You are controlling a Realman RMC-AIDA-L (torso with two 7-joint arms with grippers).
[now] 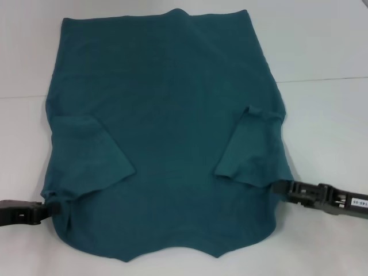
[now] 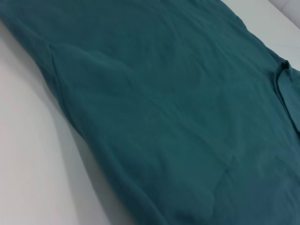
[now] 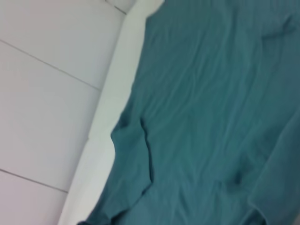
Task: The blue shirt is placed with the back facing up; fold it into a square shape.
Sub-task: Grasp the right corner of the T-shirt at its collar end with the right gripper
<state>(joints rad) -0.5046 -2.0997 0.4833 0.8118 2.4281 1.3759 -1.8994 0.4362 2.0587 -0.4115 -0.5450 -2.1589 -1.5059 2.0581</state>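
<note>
Sleeves already lie folded inward on the blue shirt [image 1: 167, 126], spread across the white table [image 1: 328, 126], collar toward its near edge, long axis near-to-far. We hold our left gripper [image 1: 50, 208] pinching one shoulder and right gripper [image 1: 286, 190] open at the other; we should lift evenly.

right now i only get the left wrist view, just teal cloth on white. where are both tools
Observer: The left tool is at the shirt's left edge near the collar end; the right tool is at the opposite edge.
Operator: are the sleeves folded in yet
Observer: Yes, the left sleeve and right sleeve both lie folded inward on the back.
Operator: any print showing
Observer: None; the plain back faces up on the white table.
</note>
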